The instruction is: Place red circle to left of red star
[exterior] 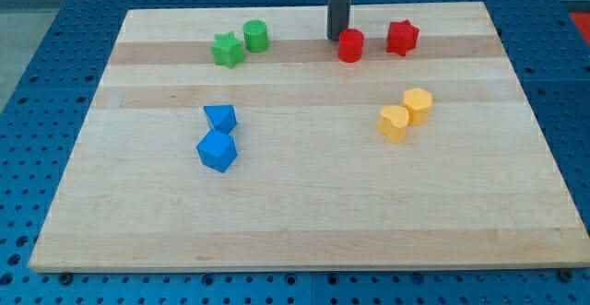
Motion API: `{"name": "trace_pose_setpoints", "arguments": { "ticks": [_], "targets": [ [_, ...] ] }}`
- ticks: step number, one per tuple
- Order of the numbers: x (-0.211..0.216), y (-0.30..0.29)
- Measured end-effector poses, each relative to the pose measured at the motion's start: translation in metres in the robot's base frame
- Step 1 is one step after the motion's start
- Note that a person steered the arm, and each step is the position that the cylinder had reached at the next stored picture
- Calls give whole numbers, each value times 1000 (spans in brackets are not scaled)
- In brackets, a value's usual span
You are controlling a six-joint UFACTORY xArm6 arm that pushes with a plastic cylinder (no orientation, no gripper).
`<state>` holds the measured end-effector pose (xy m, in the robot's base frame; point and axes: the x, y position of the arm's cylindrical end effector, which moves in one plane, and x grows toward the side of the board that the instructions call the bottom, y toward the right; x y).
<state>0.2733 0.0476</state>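
Note:
The red circle [350, 44] stands near the view's top, a little right of centre. The red star [402, 37] sits just to its right with a small gap between them. My rod comes down from the view's top, and my tip [337, 38] rests on the board at the red circle's upper left, touching or almost touching it.
A green star [227, 50] and a green cylinder [255, 35] sit at the top left. Two blue blocks [219, 118] [217, 150] lie left of centre. Two yellow blocks [394, 123] [418, 105] lie right of centre. The wooden board [304, 213] sits on a blue pegboard table.

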Motion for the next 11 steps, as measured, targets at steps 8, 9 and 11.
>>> {"name": "trace_pose_setpoints", "arguments": {
  "ticks": [8, 9, 11],
  "targets": [
    [29, -9],
    [2, -8],
    [19, -4]
  ]
}}
